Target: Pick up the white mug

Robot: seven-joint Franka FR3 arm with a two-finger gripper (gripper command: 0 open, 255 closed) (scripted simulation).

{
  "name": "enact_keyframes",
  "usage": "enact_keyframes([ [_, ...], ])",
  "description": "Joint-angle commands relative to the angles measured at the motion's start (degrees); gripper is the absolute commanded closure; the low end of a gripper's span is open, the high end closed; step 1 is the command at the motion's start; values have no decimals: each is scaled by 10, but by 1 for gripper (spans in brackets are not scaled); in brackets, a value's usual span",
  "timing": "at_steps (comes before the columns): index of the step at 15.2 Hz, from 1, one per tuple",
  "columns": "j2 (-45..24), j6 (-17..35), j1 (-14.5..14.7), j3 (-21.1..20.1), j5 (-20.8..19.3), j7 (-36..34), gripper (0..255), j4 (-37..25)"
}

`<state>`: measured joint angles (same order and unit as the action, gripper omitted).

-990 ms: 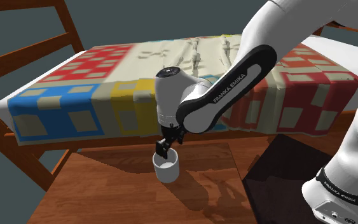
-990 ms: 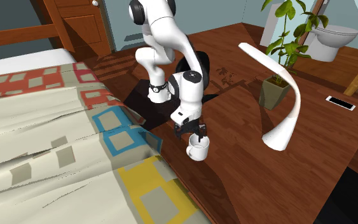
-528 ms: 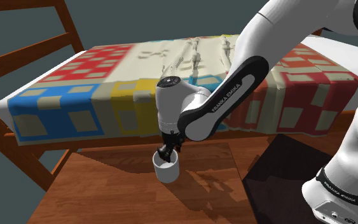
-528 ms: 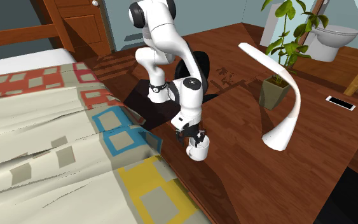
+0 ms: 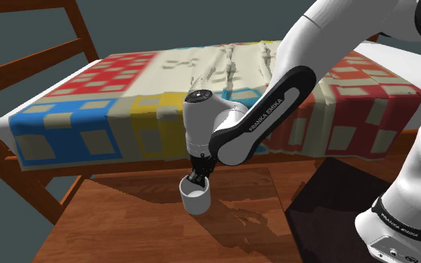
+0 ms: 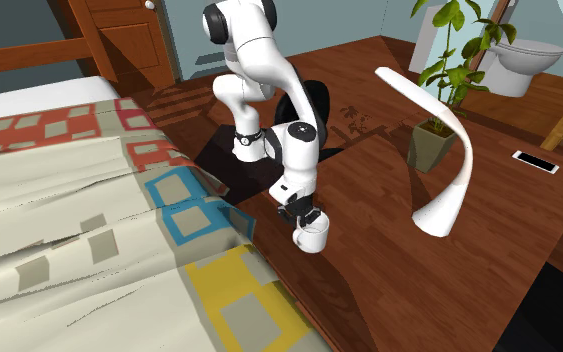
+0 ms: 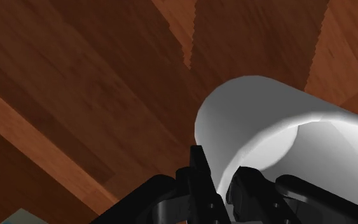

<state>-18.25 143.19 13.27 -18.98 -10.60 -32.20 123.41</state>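
The white mug stands upright on the dark wooden table, close to the bed's side. In the second exterior view the white mug sits under the arm's hand, its handle toward the bed. My black gripper reaches down onto the mug's rim and is shut on its wall. From the wrist, the mug lies right at the gripper: one finger presses outside the wall, the other inside, clasping the rim.
A bed with a patchwork quilt runs along the table's far side, in a wooden frame. A curved white lamp and a phone share the table. A potted plant and a toilet stand beyond.
The hand came down onto the mug and the fingers, open a second ago, closed on its rim. The mug has stayed in place.
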Motion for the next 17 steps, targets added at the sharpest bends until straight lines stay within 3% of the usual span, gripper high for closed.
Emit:
enact_keyframes([
  [1,0,0,0,0,0,0,255,0],
  [17,81,-100,-14,-19,49,34,255,-24],
])
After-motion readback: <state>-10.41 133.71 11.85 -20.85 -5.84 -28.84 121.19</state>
